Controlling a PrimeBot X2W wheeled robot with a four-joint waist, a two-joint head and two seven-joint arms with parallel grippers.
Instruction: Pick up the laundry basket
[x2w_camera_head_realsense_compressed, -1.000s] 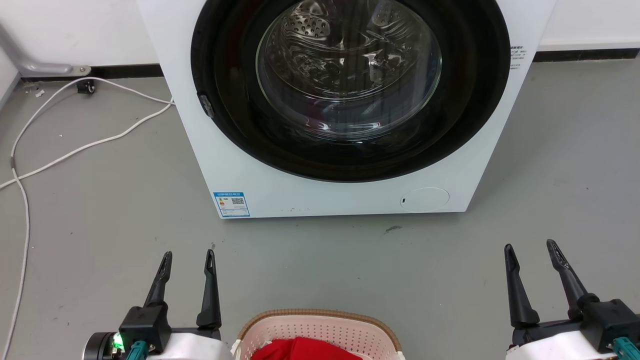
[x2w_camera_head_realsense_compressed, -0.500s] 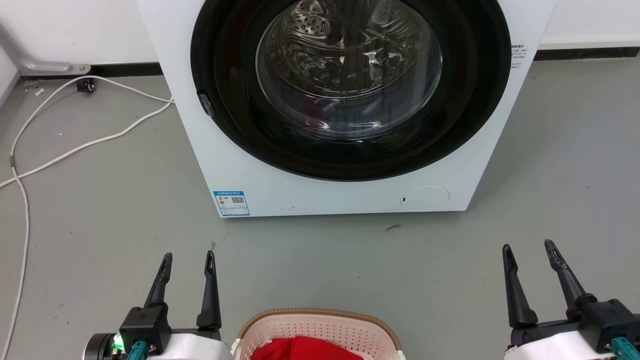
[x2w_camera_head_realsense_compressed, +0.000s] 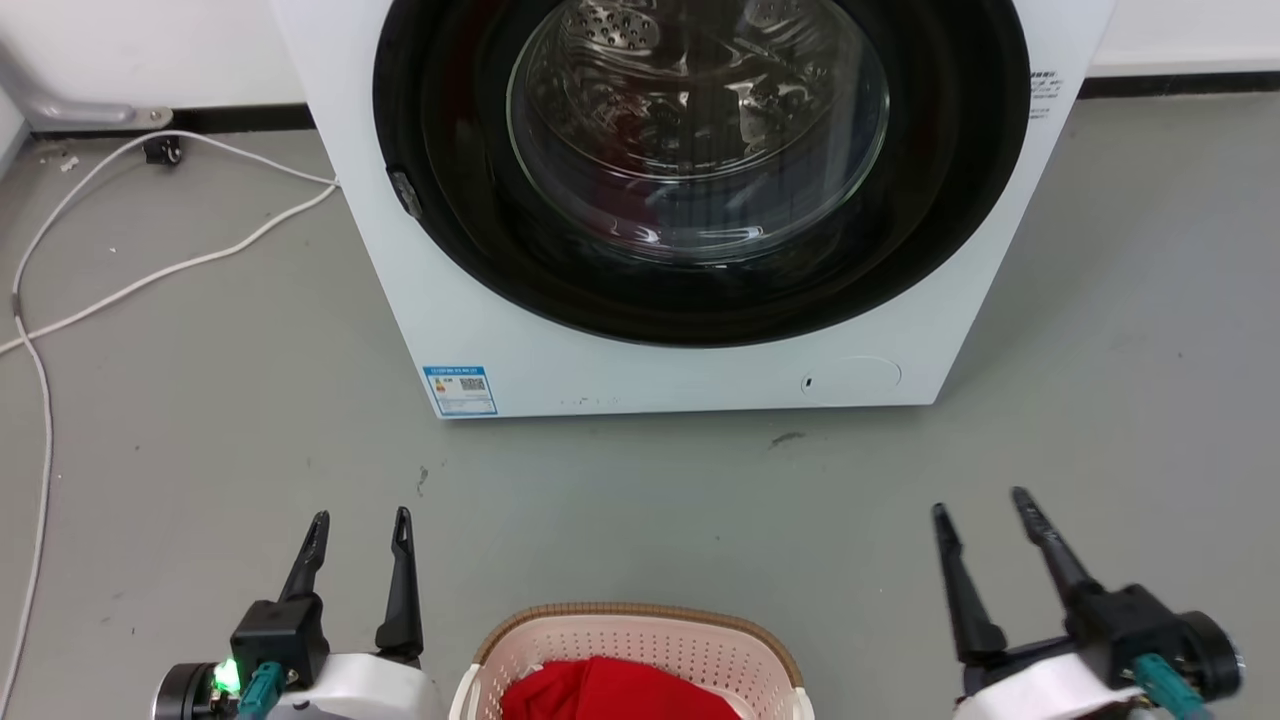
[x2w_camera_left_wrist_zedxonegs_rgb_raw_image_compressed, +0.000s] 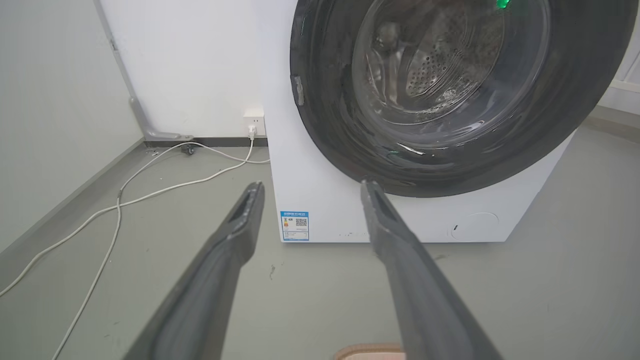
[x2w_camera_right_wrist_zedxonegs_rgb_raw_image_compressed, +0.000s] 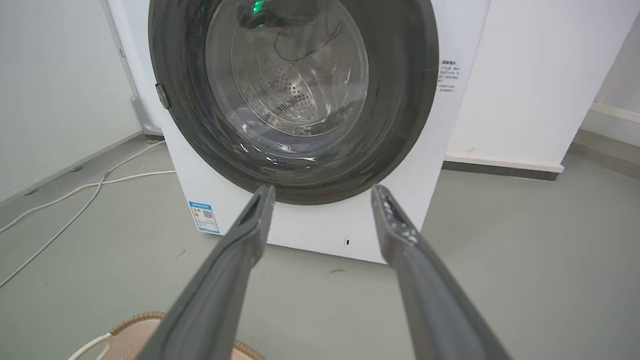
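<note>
Head view: a rounded pale-pink perforated plastic laundry basket (x2w_camera_head_realsense_compressed: 650, 645) with a brown woven-look rim sits on the grey floor (x2w_camera_head_realsense_compressed: 250, 450) at the bottom edge, between the two arms. It is well apart from the white front-loading washer (x2w_camera_head_realsense_compressed: 480, 340). A red cloth (x2w_camera_head_realsense_compressed: 610, 692) lies inside it.
Left arm: the left gripper (x2w_camera_head_realsense_compressed: 360, 520) is just beside the basket's left side, fingers apart, empty, pointing toward the washer.
Right arm: the right gripper (x2w_camera_head_realsense_compressed: 980, 502) has its fingers apart and is empty. It stands farther out from the basket than the left one.
Right wrist view: the brown rim and a white side handle (x2w_camera_right_wrist_zedxonegs_rgb_raw_image_compressed: 90, 345) sit at lower left, below the fingers.
Step in hand: approach, by my reading; neither gripper touches the basket.
Next move calls for: both arms to lower and turn inward to the side handles, with the right arm covering the wider gap. Both then grip evenly so the load lifts level.
</note>
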